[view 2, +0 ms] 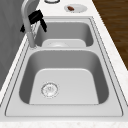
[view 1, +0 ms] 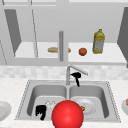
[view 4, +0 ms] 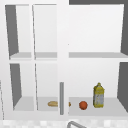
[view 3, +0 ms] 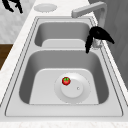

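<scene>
My right hand (view 1: pixel 76 75) hovers at the steel faucet (view 1: pixel 68 75), just under its spout, with straight fingers pointing down. From the left side this right hand (view 2: pixel 35 18) straddles the faucet (view 2: pixel 27 25); from the right side the same hand (view 3: pixel 98 35) sits beside the faucet's base. My left hand (view 1: pixel 40 111) hangs at the front edge of the left basin, fingers relaxed and holding nothing, and the left hand (view 3: pixel 11 5) floats out in front of the counter. A small red tomato (view 3: pixel 66 80) lies on a white plate (view 3: pixel 82 93) in the right basin.
A big red ball (view 1: pixel 67 115) sits low in the front view, over the sink's front rim. White plates (view 1: pixel 3 110) (view 1: pixel 125 105) stand on the counter at both ends. The open cabinet holds a bread roll (view 1: pixel 53 49), an orange (view 1: pixel 82 51) and a yellow bottle (view 1: pixel 99 41).
</scene>
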`<state>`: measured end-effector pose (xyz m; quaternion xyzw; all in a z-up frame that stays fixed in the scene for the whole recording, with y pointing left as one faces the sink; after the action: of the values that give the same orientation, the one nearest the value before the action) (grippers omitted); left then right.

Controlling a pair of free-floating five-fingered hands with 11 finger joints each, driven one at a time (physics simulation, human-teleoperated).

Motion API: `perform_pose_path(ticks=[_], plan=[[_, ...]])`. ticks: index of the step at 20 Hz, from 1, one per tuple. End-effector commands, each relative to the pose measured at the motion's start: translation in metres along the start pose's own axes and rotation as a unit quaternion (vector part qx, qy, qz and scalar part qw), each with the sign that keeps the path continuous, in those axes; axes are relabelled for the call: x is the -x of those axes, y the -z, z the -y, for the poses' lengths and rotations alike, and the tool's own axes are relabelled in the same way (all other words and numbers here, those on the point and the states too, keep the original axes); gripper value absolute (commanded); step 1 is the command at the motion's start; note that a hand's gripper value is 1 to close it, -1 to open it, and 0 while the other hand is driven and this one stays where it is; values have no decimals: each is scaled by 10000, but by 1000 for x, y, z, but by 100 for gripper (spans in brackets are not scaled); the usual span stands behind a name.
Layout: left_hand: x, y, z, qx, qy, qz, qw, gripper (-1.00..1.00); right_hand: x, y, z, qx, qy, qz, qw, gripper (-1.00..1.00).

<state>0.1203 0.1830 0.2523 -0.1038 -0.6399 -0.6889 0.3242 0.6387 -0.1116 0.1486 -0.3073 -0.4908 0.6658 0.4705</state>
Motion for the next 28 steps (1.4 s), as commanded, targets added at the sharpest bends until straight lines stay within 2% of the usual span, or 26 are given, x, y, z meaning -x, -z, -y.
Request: perform_pose_path(ticks=[1, 2, 3, 4, 8, 9, 11, 12, 15, 21, 28], plan=[[0, 0, 0, 0, 0, 0, 10000, 0, 10, 28, -9, -352, -4, -19, 9994, -100], [0, 0, 0, 0, 0, 0, 10000, 0, 10, 33, -13, -358, -101, -92, 9993, 100], [0, 0, 0, 0, 0, 0, 10000, 0, 12, 34, -12, -318, -226, -140, 9991, 100], [0, 0, 0, 0, 0, 0, 10000, 0, 17, 33, -13, -282, -239, -186, 9991, 100], [0, 0, 0, 0, 0, 0, 10000, 0, 40, 20, -23, -86, -28, -36, 10000, 100], [0, 0, 0, 0, 0, 0, 10000, 0, 44, 17, -25, 54, 49, 56, 10000, 100], [0, 0, 0, 0, 0, 0, 10000, 0, 47, 15, -31, 491, 14, 282, 9984, 100], [0, 0, 0, 0, 0, 0, 10000, 0, 48, 15, -34, 722, -70, 415, 9965, 100], [0, 0, 0, 0, 0, 0, 10000, 0, 48, 14, -41, 1342, -347, 771, 9873, 100], [0, 0, 0, 0, 0, 0, 10000, 0, 43, 13, -51, 2065, -282, 830, 9745, 100], [0, 0, 0, 0, 0, 0, 10000, 0, 44, 14, -61, 2739, -53, 820, 9582, 100]])
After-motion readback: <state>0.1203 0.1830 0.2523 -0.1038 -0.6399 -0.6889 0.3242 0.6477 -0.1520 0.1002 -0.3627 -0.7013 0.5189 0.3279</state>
